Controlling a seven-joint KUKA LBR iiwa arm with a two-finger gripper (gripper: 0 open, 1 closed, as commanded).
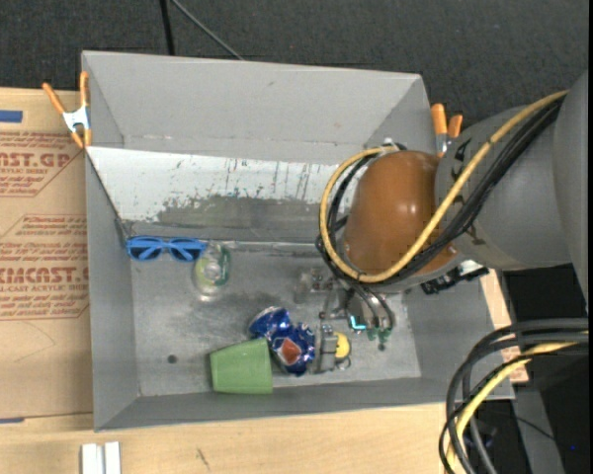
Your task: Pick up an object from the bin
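My gripper (328, 349) reaches down near the bin's front right, under the orange wrist cover. Its tips sit at a small yellow thing (342, 348) on the floor. Just left of it lies a crushed blue, red and white can (285, 339). A green plastic cup (241, 368) lies on its side left of the can, near the front wall.
Blue sunglasses (166, 250) lie along the back wall at the left. A clear glass-like round thing (211, 270) rests beside them. The arm and its cables cover the bin's right side.
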